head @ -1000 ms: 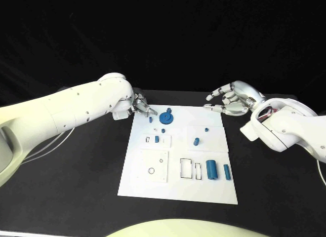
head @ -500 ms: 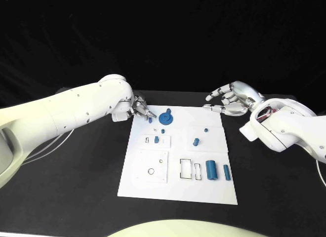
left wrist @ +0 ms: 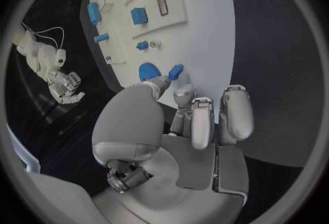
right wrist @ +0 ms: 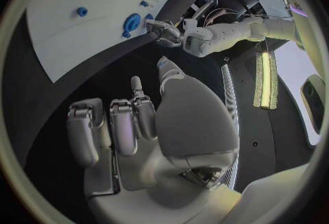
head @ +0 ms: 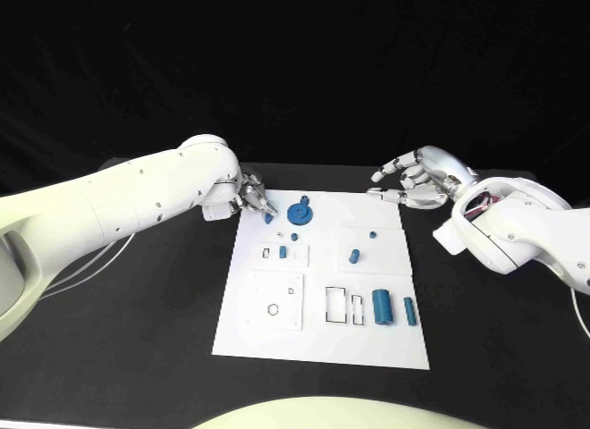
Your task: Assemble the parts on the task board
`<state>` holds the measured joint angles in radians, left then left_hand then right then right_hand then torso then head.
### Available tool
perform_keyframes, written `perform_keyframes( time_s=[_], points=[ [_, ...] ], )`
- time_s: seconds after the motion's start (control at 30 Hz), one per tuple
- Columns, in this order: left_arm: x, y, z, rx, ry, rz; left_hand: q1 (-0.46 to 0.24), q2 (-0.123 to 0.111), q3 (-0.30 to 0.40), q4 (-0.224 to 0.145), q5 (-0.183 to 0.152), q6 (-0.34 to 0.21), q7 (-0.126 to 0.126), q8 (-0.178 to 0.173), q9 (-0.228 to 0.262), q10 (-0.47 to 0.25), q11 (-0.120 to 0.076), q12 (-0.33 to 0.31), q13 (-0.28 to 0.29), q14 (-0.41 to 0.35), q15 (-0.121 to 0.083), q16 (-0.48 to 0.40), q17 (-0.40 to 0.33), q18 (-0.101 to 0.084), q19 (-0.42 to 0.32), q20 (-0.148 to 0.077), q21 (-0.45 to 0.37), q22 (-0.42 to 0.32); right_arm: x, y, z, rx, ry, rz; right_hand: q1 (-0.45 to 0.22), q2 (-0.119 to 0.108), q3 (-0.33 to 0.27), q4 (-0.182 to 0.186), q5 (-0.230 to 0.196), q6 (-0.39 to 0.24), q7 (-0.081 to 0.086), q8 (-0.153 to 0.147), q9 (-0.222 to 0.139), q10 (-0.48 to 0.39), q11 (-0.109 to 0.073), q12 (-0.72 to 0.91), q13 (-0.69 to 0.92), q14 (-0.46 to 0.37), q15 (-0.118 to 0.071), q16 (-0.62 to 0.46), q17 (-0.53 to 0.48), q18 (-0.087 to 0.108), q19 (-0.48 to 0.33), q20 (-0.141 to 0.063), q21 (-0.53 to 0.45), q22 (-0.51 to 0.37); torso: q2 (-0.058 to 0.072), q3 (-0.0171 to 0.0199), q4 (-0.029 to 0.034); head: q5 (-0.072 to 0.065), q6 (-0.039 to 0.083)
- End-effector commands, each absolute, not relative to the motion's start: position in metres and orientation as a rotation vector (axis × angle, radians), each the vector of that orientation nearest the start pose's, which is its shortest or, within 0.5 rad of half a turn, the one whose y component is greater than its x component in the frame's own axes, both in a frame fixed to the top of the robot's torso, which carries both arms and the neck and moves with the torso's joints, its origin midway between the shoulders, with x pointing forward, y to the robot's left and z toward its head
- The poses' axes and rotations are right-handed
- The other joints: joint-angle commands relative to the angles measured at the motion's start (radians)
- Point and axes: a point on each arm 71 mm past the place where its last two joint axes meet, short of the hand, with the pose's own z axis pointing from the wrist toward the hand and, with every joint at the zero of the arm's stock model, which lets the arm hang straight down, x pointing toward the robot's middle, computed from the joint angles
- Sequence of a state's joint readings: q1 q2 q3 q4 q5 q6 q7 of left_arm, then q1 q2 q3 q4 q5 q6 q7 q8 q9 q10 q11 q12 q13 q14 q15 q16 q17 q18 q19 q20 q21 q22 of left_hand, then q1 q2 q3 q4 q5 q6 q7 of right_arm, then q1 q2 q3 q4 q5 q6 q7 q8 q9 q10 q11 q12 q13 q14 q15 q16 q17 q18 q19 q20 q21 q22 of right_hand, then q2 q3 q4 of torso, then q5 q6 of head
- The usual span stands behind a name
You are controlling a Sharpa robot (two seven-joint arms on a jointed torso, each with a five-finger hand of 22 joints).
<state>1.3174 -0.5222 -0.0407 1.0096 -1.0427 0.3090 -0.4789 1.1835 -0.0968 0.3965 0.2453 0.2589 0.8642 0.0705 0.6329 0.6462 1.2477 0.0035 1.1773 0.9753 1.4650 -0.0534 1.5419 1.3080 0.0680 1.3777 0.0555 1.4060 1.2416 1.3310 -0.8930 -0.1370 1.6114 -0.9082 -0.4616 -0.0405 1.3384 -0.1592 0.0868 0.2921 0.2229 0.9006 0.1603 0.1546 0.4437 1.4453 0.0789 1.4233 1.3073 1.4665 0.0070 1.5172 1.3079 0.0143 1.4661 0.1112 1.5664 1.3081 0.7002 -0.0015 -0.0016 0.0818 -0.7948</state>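
Hovering left hand (head: 253, 194), seemingly pinching blue part (left wrist: 176, 71), at task board (head: 373, 344) edge.

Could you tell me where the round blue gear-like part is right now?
In the head view, the round blue part sits at the task board's far edge, just beside the left hand's fingertips.

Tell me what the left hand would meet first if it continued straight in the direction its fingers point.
Probably the round blue disc on the white board. The left hand pinches a small blue part that points toward it; depth is hard to judge.
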Motion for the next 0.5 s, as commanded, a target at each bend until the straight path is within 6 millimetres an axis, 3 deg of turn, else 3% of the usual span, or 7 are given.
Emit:
perform_keyframes(
  time_s=[0.03,0.23,0.37,0.5],
  points=[
    [0.5714,0.1968,-0.1976,-0.217,2.376,-0.338,0.014,-0.001,0.008,-0.003,-0.004,0.007,0.000,0.001,-0.001,0.004,-0.005,0.004,-0.001,0.093,-0.005,0.005,0.226,0.003,0.008,-0.001,0.005,0.002,0.4818,-0.2081,-0.1501,0.314,1.636,0.908,0.000,0.011,0.004,-0.003,0.004,-0.004,-0.002,0.006,-0.001,-0.002,-0.003,-0.004,0.136,0.074,-0.005,-0.003,0.138,-0.013,0.103,-0.003,0.001,0.261,-0.001,0.0003,0.0001,0.000,-0.001],
    [0.5710,0.1973,-0.1981,-0.234,2.380,-0.354,0.041,-0.003,0.034,-0.022,-0.005,0.015,-0.005,0.003,-0.002,0.009,-0.009,0.006,0.001,0.095,-0.008,0.008,0.230,0.002,0.010,-0.004,0.008,0.007,0.4818,-0.2081,-0.1501,0.314,1.636,0.908,0.002,0.012,0.005,-0.003,0.005,-0.004,-0.002,0.007,-0.001,-0.002,-0.003,-0.004,0.136,0.074,-0.005,-0.003,0.138,-0.013,0.103,-0.003,0.000,0.261,-0.001,0.0004,0.0002,-0.001,-0.001],
    [0.5713,0.1990,-0.1980,-0.257,2.371,-0.363,0.078,0.003,0.093,-0.057,-0.017,0.019,-0.009,0.004,-0.002,0.016,-0.013,0.005,0.000,0.096,-0.013,0.010,0.233,0.001,0.015,-0.009,0.011,0.015,0.4819,-0.2081,-0.1501,0.314,1.636,0.908,0.002,0.012,0.005,-0.003,0.005,-0.004,-0.002,0.007,-0.001,-0.002,-0.003,-0.004,0.136,0.074,-0.005,-0.003,0.138,-0.013,0.103,-0.003,0.000,0.261,0.000,0.0009,0.0000,-0.001,0.001],
    [0.5710,0.2013,-0.1982,-0.275,2.360,-0.368,0.099,-0.011,0.233,-0.135,-0.016,0.014,-0.002,0.020,0.013,0.028,-0.011,0.002,-0.001,0.097,-0.011,0.011,0.235,-0.001,0.020,-0.009,0.016,0.025,0.4819,-0.2083,-0.1502,0.314,1.636,0.907,0.002,0.012,0.005,-0.003,0.005,-0.004,-0.002,0.007,-0.001,-0.002,-0.003,-0.004,0.136,0.074,-0.005,-0.003,0.138,-0.013,0.103,-0.003,0.000,0.261,0.000,0.0002,-0.0006,-0.001,0.000]
  ],
)
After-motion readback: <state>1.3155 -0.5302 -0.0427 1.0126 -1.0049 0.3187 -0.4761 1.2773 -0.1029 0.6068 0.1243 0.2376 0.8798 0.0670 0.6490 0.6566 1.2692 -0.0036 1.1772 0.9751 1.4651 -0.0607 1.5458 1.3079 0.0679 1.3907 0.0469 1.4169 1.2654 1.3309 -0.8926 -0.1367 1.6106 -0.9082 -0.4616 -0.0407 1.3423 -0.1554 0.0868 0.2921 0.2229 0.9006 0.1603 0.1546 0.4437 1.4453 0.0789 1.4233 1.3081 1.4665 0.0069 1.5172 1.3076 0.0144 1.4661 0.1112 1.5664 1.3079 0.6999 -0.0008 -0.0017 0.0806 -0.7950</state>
